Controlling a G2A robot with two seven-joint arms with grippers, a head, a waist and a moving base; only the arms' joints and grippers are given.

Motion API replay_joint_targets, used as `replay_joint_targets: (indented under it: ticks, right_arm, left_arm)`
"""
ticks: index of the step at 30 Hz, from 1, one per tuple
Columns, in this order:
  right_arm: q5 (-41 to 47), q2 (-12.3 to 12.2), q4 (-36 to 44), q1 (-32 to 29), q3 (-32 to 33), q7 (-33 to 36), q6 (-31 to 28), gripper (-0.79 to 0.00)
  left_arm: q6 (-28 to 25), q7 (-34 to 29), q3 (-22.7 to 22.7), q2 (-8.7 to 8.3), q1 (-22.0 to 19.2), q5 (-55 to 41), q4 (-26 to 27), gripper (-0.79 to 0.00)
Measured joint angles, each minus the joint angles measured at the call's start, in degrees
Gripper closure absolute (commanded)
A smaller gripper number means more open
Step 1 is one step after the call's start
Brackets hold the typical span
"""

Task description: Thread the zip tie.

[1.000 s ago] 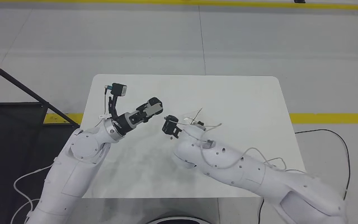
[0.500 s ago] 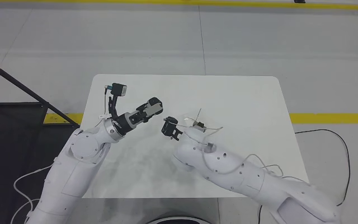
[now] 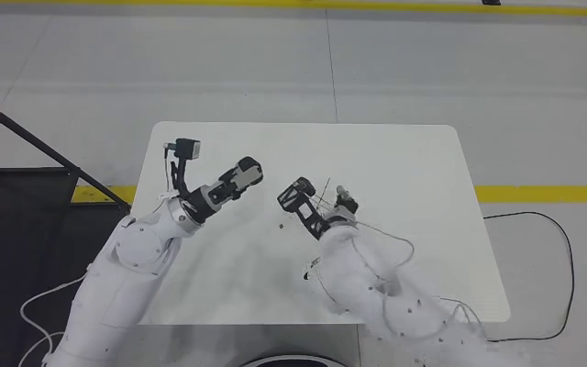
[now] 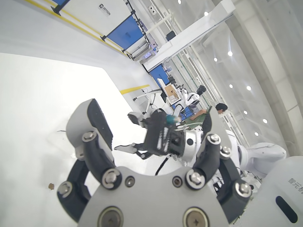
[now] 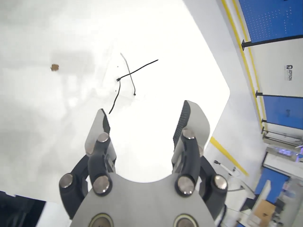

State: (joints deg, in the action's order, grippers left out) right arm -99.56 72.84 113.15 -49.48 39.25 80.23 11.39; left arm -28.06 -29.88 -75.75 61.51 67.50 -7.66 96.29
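I begin with the right gripper (image 5: 145, 109): its two fingers are spread wide and nothing is between them. From its own wrist camera I see the white table (image 5: 165, 36) through the gap. The left gripper (image 4: 152, 112) is released in the same way, with its dark pads (image 4: 99, 121) well apart and holding nothing.

The zip ties (image 5: 139, 67) lie flat on the table, just beyond the fingertips of the right gripper and not touching them. They are thin black and grey strips that cross over each other, and one small head shows at the crossing. I cannot tell for sure how many strips there are, or whether any tail passes through a head.

In the top view the right gripper (image 3: 295, 191) is above the middle of the table (image 3: 404, 156). The zip ties (image 3: 326, 183) are just beside it, toward the left side, and the right arm partly covers them. The left gripper (image 3: 249, 167) is above the left half of the table. It points toward the right gripper, with a clear space between the two.

A small brown crumb (image 3: 278, 223) lies on the table between the two arms, nearer to me than both grippers. It shows also in the right wrist view (image 5: 55, 67).
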Motion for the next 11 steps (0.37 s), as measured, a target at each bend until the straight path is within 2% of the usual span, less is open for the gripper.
replay_joint_targets:
  ticks: [3,6,11]
  right_arm:
    - [-3.4,-1.3,7.0,-7.5,5.3,-8.6,5.3,-0.785]
    - [-2.7,-2.5,12.8,-15.6,11.3,-18.9,9.5,-0.785]
    - [1.7,-3.6,18.1,-26.6,19.6,-33.2,11.5,-0.785]
  left_arm:
    - [-0.1,4.0,0.1,0.23,1.2,2.7,1.2,-0.785]
    - [0.2,7.7,0.4,0.49,2.2,5.4,2.5,-0.785]
    - [0.4,9.1,0.7,0.61,2.7,6.8,3.1,-0.785]
